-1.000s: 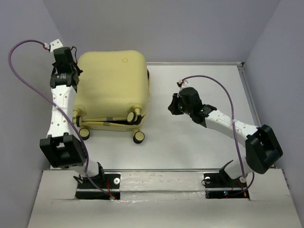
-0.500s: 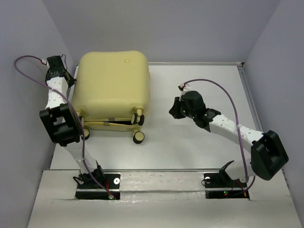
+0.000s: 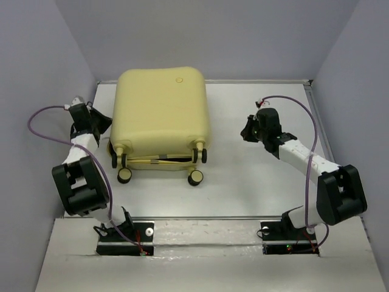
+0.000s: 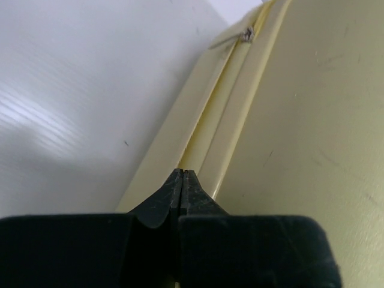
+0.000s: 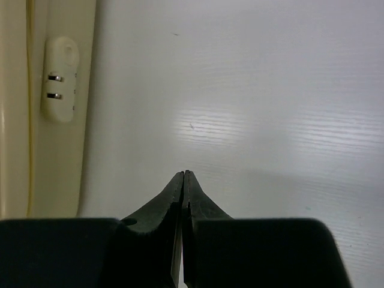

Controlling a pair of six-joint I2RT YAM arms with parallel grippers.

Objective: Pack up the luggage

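Note:
The pale yellow luggage [image 3: 161,112] lies flat and closed on the white table, its caster wheels [image 3: 196,177] toward the near edge. My left gripper [image 3: 107,126] is shut and empty, its tips against the luggage's left side. In the left wrist view the tips [image 4: 182,173] rest at the zipper seam of the luggage [image 4: 300,132], with a zipper pull [image 4: 246,35] farther along. My right gripper [image 3: 245,132] is shut and empty, over bare table to the right of the luggage. In the right wrist view the gripper [image 5: 183,174] points at the table, and the luggage's side [image 5: 18,120] with its lock [image 5: 60,78] is at the left.
Grey walls enclose the table on the left, back and right [image 3: 340,73]. A raised rim [image 3: 316,115] runs along the table's right side. Bare white table [image 3: 255,176] lies between the luggage and the right arm.
The luggage has slid right. My left gripper moved nearer along its left side. My right gripper drew back to the right.

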